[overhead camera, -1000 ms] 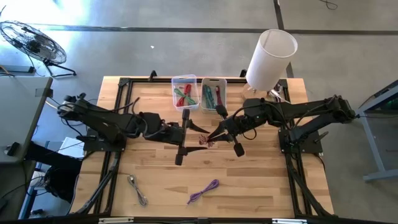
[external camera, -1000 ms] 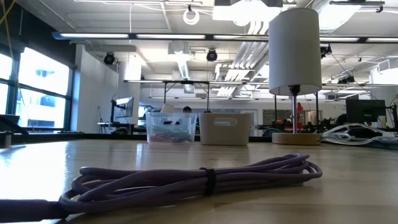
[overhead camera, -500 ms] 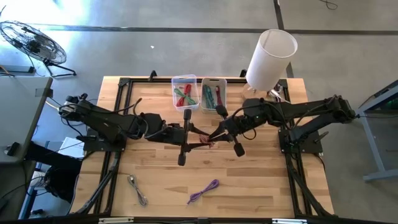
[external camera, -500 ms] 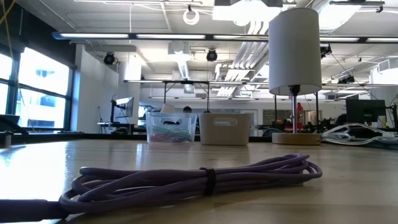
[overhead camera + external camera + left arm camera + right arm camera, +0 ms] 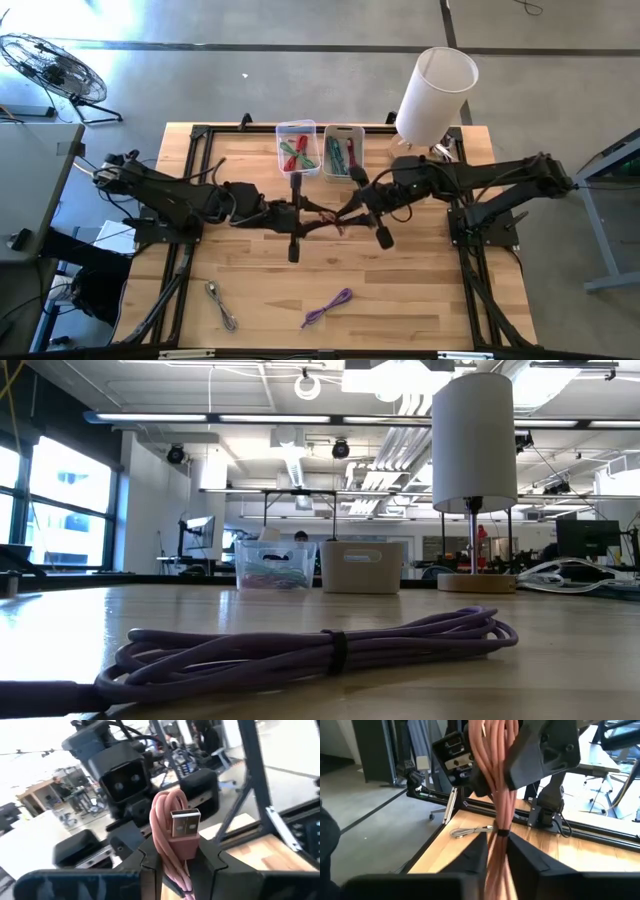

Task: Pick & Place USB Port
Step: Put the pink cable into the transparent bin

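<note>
- The left pincer (image 5: 182, 857) is clamped on the pink USB cable (image 5: 175, 827); we see the bundle pinched between its two dark fingers (image 5: 150, 862), the metal plug facing the camera.
- The right pincer (image 5: 495, 852) is letting go of the same cable at the other end, its fingers opening around the coiled strands.
- From above, we find the cable between both pincers over the middle of the counter (image 5: 420, 290), just in front of two bins.
- The clear bin (image 5: 296, 149) holds red and green cables; the white bin (image 5: 343, 150) stands beside it.
- A purple cable (image 5: 327, 307) and a silver cable (image 5: 221, 304) lie near the front edge, well apart.
- A white lamp (image 5: 433, 92) stands at the far right corner.
</note>
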Controlling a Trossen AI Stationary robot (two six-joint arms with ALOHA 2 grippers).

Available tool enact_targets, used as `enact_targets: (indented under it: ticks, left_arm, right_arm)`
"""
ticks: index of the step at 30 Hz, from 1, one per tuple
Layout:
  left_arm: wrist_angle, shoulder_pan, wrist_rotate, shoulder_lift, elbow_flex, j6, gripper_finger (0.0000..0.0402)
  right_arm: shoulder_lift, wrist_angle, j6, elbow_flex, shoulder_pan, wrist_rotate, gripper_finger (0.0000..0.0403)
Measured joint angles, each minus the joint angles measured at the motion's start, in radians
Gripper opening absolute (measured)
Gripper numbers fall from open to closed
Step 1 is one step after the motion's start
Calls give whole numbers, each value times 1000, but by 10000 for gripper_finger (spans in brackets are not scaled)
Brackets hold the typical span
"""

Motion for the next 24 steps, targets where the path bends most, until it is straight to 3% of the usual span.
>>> enact_targets:
  ticks: [4,9,14,19,24]
  left_arm:
    - [-60,-1,-44,-33,2,47,59]
    - [-324,0,-176,-104,0,131,59]
    - [-626,41,-277,-160,1,316,59]
    - [-859,188,-248,-157,0,421,59]
    - [-878,348,-132,-115,0,573,59]
  right_arm:
    - [-33,-27,44,0,0,43,115]
    - [-107,-92,117,0,1,90,161]
    - [-168,-144,182,0,2,94,175]
    - [-188,-157,262,0,2,94,176]
    - [-187,-145,289,0,2,71,176]
